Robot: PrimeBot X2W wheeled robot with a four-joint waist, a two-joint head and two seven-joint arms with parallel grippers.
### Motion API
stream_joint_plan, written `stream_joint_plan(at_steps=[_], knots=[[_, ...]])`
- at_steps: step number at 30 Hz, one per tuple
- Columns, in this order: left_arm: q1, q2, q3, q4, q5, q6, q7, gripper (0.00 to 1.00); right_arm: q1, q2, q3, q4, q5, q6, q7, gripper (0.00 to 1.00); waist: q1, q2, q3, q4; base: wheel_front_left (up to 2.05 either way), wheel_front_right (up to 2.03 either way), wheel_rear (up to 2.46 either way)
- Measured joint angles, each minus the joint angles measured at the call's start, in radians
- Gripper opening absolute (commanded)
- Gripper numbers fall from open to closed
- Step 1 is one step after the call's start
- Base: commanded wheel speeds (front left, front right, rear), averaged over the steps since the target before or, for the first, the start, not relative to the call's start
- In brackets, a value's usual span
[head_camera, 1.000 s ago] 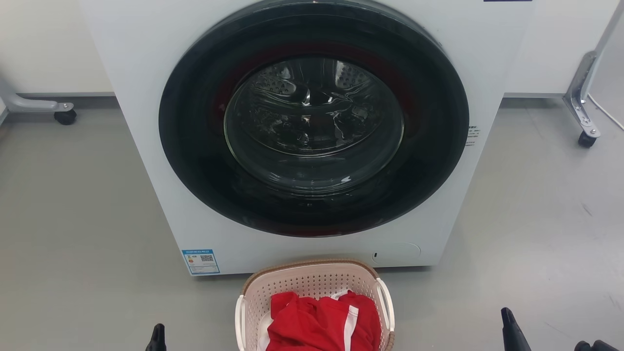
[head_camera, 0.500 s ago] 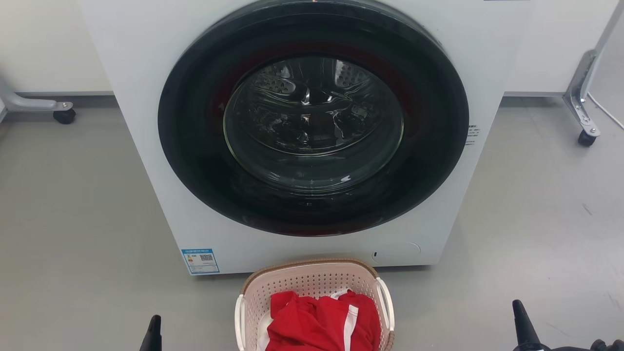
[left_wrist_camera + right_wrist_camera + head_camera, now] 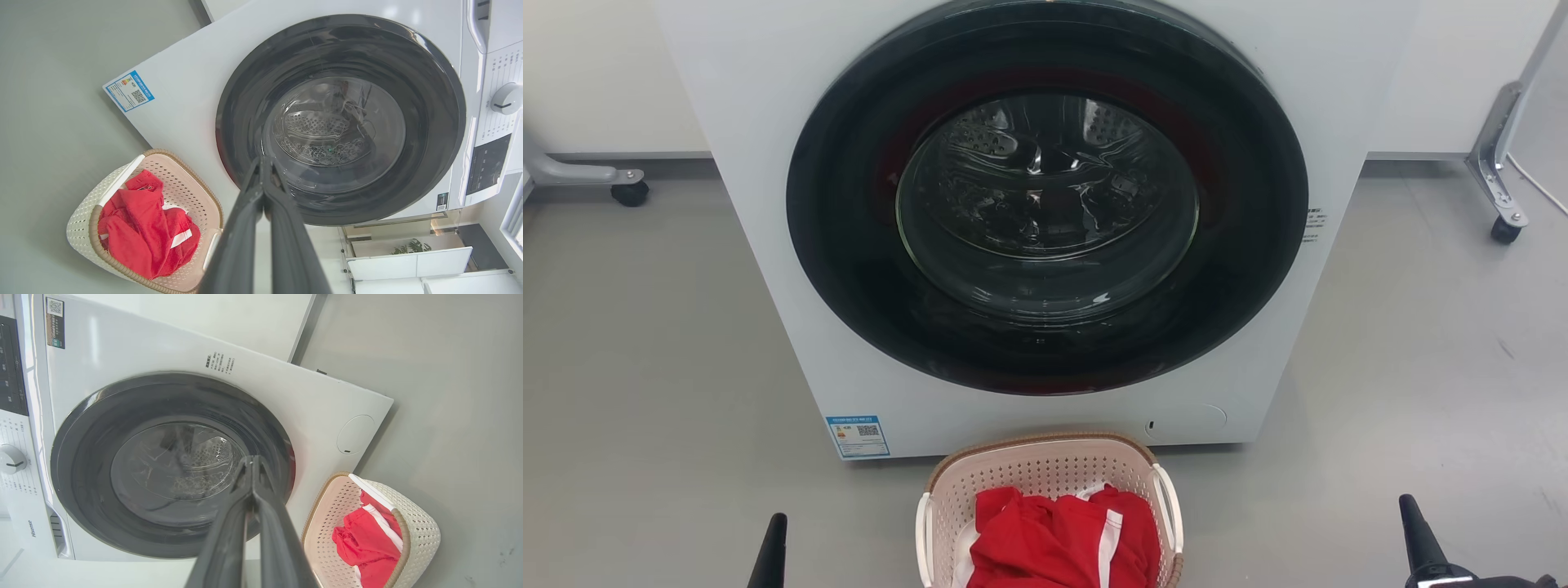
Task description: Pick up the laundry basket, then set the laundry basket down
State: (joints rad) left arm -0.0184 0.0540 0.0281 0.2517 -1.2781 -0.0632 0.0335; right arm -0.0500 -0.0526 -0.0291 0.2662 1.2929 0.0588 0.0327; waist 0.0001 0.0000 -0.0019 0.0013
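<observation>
Laundry basket (image 3: 1045,469) sat on the floor (image 3: 645,367) just in front of the washer (image 3: 760,163), red clothes (image 3: 1054,543) heaped inside. Left gripper (image 3: 262,162) hung off the washer's left corner, right gripper (image 3: 252,460) off its right. Both were well apart from the basket, each with 2 fingers pressed together, empty.

- Bright, even indoor light; the grey floor (image 3: 645,367) carries only faint, soft shadows.
- A soft shadow lies along the foot of the washer (image 3: 768,122) and beside the laundry basket (image 3: 1045,469).
- White glints streak the door glass (image 3: 1045,188).
- Both wrist views bow straight lines near their edges.
- The dark fingers (image 3: 241,241) near each wrist lens look slightly soft.
- Glare whitens the washer's left edge in the right wrist view.
</observation>
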Motion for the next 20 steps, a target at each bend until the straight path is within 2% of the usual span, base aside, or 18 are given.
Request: stream_joint_plan(at_steps=[20], knots=[[-0.048,-0.009,0.055,0.036,-0.274,-0.052,0.067,0.0,-0.025,0.007,-0.089,0.028,0.259,0.051,0.068,0.0,0.0,0.0,0.003,-0.001,0.0,0.0,0.0]])
